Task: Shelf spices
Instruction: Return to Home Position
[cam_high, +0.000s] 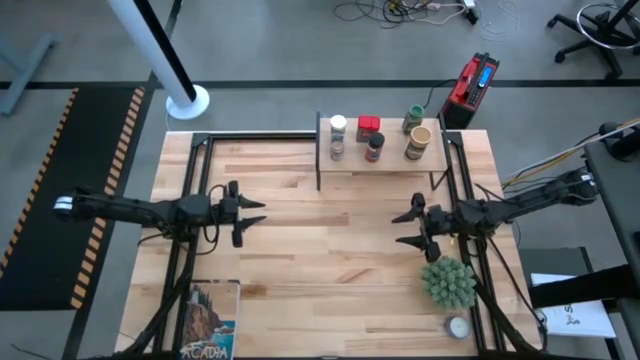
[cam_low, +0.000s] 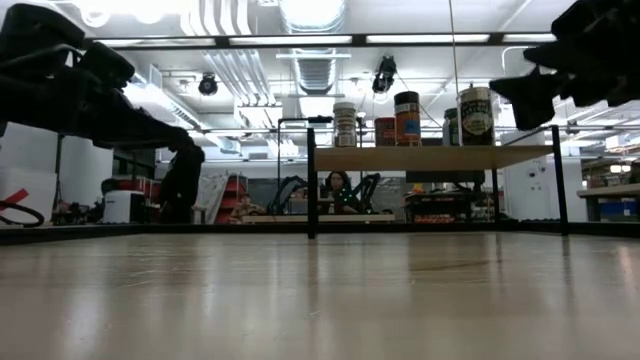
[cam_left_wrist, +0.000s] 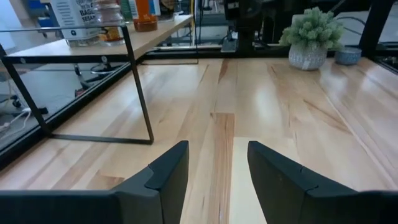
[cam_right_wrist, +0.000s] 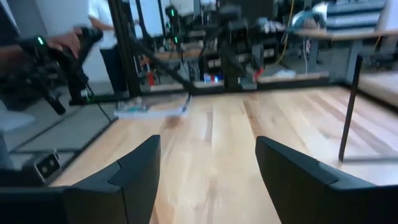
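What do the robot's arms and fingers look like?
Both arms are thin, dark and jointed. The left arm has a silvery end and a looping black cable. The left gripper and right gripper each have two flat, dark, wedge-shaped fingers.

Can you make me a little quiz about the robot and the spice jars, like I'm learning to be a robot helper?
1. True or false: the red tin stands on the shelf.
2. Which sits nearest the right gripper? A) the spiky plant B) the book C) the green-lidded jar
3. Fill in: the left gripper and the right gripper are both ____ and hold nothing.

Key: 1 true; 2 A; 3 open.
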